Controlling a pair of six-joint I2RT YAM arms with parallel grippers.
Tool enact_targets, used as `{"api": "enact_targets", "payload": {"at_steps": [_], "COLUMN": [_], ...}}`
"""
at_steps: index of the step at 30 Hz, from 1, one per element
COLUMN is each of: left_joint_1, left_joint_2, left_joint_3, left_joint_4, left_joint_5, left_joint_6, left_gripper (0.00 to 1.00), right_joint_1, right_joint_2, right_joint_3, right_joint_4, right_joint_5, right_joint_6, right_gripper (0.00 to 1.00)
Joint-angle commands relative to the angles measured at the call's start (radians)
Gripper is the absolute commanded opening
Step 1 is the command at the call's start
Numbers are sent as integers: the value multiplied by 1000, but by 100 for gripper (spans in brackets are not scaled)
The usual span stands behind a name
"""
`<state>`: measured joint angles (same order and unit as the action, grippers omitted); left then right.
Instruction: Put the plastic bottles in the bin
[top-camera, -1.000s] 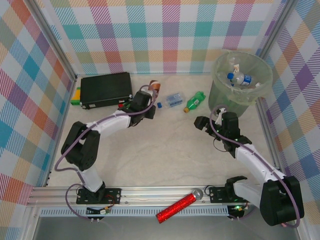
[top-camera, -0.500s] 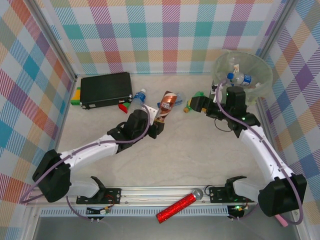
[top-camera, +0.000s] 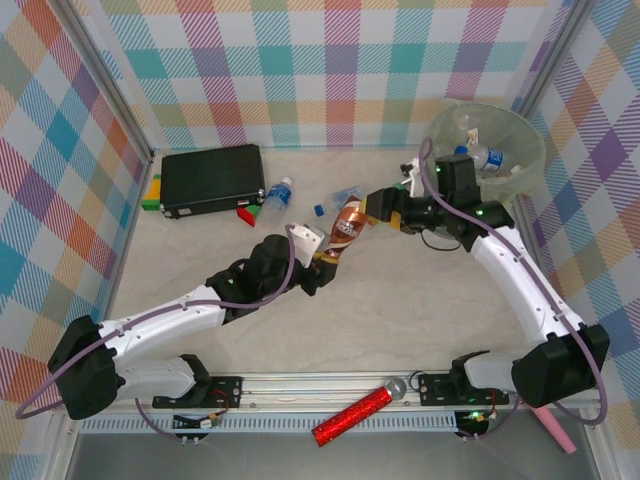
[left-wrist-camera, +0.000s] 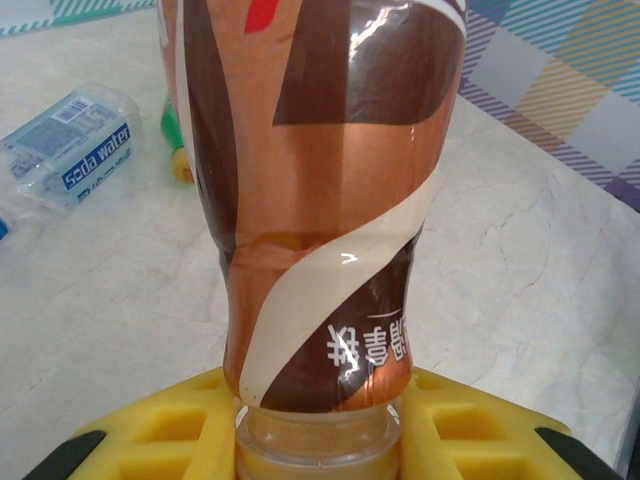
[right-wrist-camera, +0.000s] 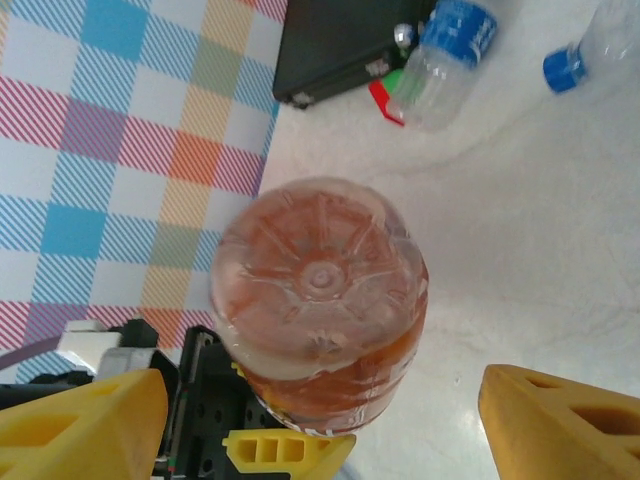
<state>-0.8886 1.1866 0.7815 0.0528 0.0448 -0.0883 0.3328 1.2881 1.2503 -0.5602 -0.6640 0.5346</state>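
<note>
Left wrist view: the left gripper (left-wrist-camera: 320, 425) pinches the brown bottle (left-wrist-camera: 320, 200) at its neck, and the bottle's long side points straight away. Right wrist view shows the bottle's round bottom between the right gripper's (top-camera: 380, 212) wide-spread yellow fingers (right-wrist-camera: 80, 420). Top view: the brown bottle is left of the bin (top-camera: 525, 178), bottom end toward it. One bottle in the bin (top-camera: 482, 157) can be seen. Farther left of the bin lie one blue-labelled bottle (top-camera: 277, 195), one soda water bottle (left-wrist-camera: 70, 145) and one green bottle (left-wrist-camera: 172, 130).

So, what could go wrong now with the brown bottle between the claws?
The left claw grips the brown bottle only at its neck, so it may swing or slip. The right claw is open, its fingers either side of the base; if the left lets go first, the bottle may drop.
</note>
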Motion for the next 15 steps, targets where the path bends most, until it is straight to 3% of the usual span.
{"api": "enact_targets", "payload": {"at_steps": [1, 5, 10, 13, 15], "left_joint_1": [-17, -29, -37, -38, -38], "left_joint_2": [-16, -7, -6, -1, 4], "left_joint_3": [7, 22, 29, 32, 34], "left_joint_4": [4, -11, -23, -30, -31], "left_joint_5": [43, 59, 60, 55, 46], "left_joint_6": [17, 25, 29, 32, 32], "left_gripper": [23, 23, 23, 23, 28], "right_joint_1": [38, 68, 101, 103, 103], "right_joint_2": [9, 29, 57, 60, 49], "right_joint_3": [23, 35, 61, 72, 74], "right_joint_4": [-44, -57, -88, -103, -104], "right_joint_5": [14, 41, 70, 81, 94], "right_joint_6": [-27, -43, -80, -93, -95], "right_gripper": [84, 83, 73, 60, 57]}}
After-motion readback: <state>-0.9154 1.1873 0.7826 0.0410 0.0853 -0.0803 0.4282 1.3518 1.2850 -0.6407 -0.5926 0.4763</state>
